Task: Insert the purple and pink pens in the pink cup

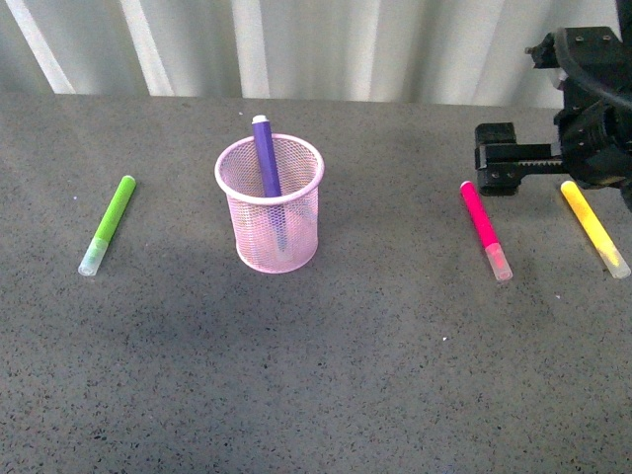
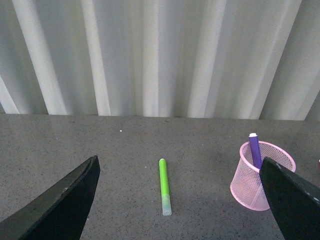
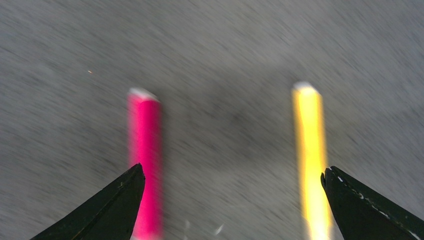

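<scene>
The pink cup (image 1: 270,204) stands upright left of the table's middle, with the purple pen (image 1: 266,153) leaning inside it, white tip up. The left wrist view shows the same cup (image 2: 260,177) and purple pen (image 2: 254,149). The pink pen (image 1: 484,228) lies flat at the right. My right gripper (image 1: 499,160) hangs open just behind and above it; its wrist view is blurred, with the pink pen (image 3: 145,150) beside one fingertip (image 3: 127,187). My left gripper (image 2: 180,200) is open, nothing between its fingers; it is outside the front view.
A lime-green marker (image 1: 108,224) lies at the left, also in the left wrist view (image 2: 164,186). A yellow marker (image 1: 594,226) lies at the far right next to the pink pen, near my right gripper (image 3: 310,150). A white corrugated wall (image 1: 296,44) backs the grey table.
</scene>
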`<state>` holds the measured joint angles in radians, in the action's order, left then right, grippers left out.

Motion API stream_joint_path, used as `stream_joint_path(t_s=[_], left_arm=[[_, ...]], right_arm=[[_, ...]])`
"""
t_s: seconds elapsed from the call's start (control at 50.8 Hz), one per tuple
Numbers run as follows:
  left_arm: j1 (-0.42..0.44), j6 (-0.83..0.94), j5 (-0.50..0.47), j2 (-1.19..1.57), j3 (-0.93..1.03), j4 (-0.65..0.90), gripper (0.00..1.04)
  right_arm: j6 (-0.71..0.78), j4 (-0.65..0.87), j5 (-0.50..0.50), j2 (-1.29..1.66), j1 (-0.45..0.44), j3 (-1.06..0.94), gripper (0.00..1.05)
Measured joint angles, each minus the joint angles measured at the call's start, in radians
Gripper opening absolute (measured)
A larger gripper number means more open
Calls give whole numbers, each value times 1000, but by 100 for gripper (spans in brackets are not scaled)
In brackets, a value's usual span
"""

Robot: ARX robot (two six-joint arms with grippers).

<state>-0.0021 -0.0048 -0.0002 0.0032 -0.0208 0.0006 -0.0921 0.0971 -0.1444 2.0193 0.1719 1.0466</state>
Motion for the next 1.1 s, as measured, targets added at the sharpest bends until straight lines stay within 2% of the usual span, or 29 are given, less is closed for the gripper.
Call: stream_joint_path(t_s=[0.59, 0.767, 0.925, 1.023, 1.102], left_arm=[[0, 0, 0, 0, 0, 0, 98], [0, 0, 0, 0, 0, 0, 98], [0, 0, 0, 0, 0, 0, 98], [0, 0, 0, 0, 0, 0, 98], [0, 0, 0, 0, 0, 0, 98]], right_arm=[[-118, -74, 4, 206, 63, 197, 96], [-124, -74, 10, 218, 98, 201, 63], [-133, -62, 11, 218, 107, 185, 44], [-149, -47, 13, 215, 105, 167, 26], [-154, -44, 14, 211, 101, 158, 18]])
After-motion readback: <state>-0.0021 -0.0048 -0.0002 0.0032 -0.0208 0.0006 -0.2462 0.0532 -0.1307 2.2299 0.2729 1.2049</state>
